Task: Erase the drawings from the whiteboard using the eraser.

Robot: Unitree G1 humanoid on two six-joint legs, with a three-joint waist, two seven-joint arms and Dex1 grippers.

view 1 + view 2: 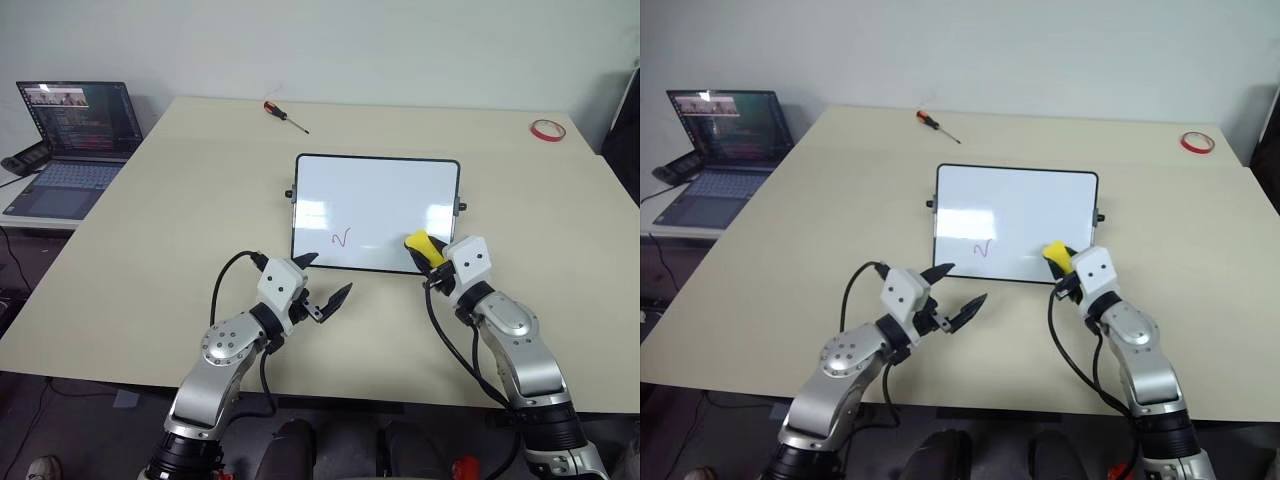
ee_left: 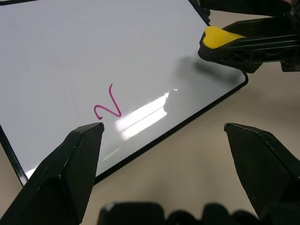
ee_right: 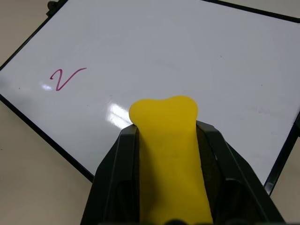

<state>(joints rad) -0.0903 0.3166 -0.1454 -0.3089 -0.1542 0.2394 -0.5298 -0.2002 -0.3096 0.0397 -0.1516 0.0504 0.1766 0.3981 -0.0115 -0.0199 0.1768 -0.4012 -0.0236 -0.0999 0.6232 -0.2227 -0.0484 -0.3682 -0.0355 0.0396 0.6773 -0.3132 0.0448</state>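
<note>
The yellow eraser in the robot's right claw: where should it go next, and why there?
Probably sideways across the whiteboard toward the robot's left, then down onto the red squiggle. The right gripper is shut on the eraser over the board's near right corner, apart from that mark, the one drawing visible on the board. The left gripper is open beside the board's near left corner.

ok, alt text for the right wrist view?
The right gripper is shut on the yellow eraser, held above the whiteboard. One red wavy tick is on the board, off to the eraser's side, and the black-framed board lies on a beige table.
</note>
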